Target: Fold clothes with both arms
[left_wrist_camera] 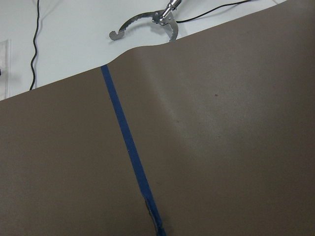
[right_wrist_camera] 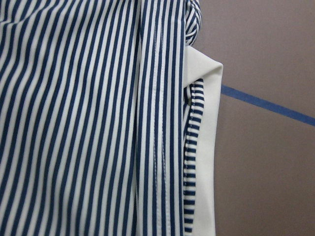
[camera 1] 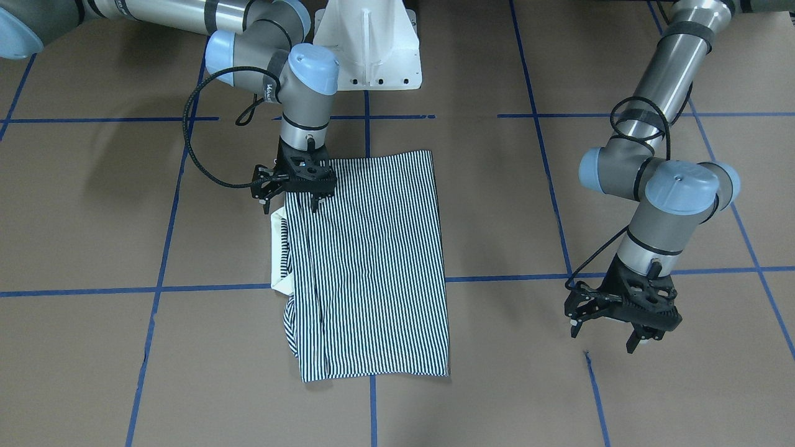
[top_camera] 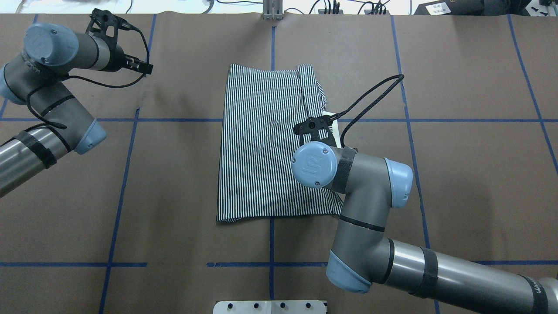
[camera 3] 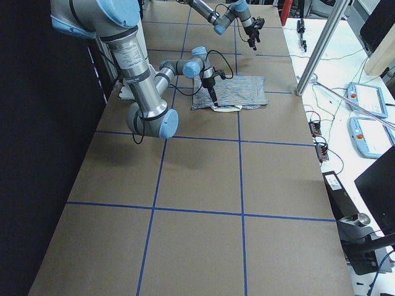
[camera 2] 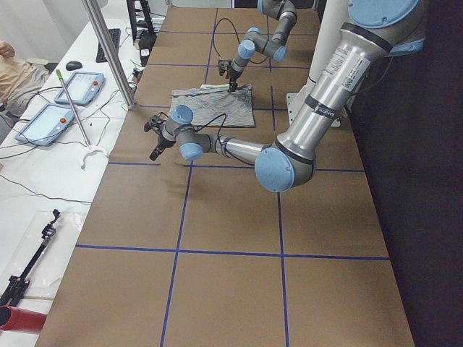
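The striped polo shirt (camera 1: 372, 261) lies folded into a long rectangle at the table's middle (top_camera: 266, 144). Its cream collar (camera 1: 277, 248) sticks out from under one long edge (right_wrist_camera: 206, 123). My right gripper (camera 1: 289, 202) hangs open over that edge near the collar, one fingertip (camera 1: 315, 205) above the stripes, and holds nothing. In the overhead view its wrist hides most of the right gripper (top_camera: 314, 127). My left gripper (camera 1: 605, 338) is open and empty, well off to the side of the shirt over bare brown paper (top_camera: 124, 43). Neither wrist view shows any fingers.
The white pedestal base (camera 1: 366, 49) stands behind the shirt. Blue tape lines (camera 1: 205, 287) grid the brown table. Beyond the far table edge a white bench carries a metal tool (left_wrist_camera: 147, 19), tablets (camera 2: 54, 123) and cables, and a metal post (camera 2: 108, 50) rises there.
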You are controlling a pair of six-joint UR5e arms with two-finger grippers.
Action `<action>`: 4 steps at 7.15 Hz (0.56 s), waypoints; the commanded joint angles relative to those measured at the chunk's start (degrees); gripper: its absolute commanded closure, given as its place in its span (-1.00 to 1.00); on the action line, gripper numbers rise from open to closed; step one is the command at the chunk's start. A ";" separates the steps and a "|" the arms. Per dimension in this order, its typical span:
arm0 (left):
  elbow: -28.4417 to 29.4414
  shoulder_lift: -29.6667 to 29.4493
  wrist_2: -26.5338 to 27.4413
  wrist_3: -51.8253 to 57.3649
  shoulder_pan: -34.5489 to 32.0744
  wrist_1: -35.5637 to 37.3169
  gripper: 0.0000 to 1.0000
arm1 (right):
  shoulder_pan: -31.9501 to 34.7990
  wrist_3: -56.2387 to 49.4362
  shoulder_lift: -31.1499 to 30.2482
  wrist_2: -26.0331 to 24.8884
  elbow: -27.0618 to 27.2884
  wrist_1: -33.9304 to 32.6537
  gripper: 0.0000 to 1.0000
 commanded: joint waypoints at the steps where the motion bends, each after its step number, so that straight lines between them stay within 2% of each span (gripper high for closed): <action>1: 0.12 0.00 -0.03 0.07 0.09 -0.06 -1.00 | 0.05 -0.44 -0.22 0.94 -1.18 -0.28 -1.00; 4: 0.12 0.00 -0.03 -0.02 0.35 -0.06 -1.00 | 2.67 -5.17 -0.57 2.96 -1.00 -2.65 -1.00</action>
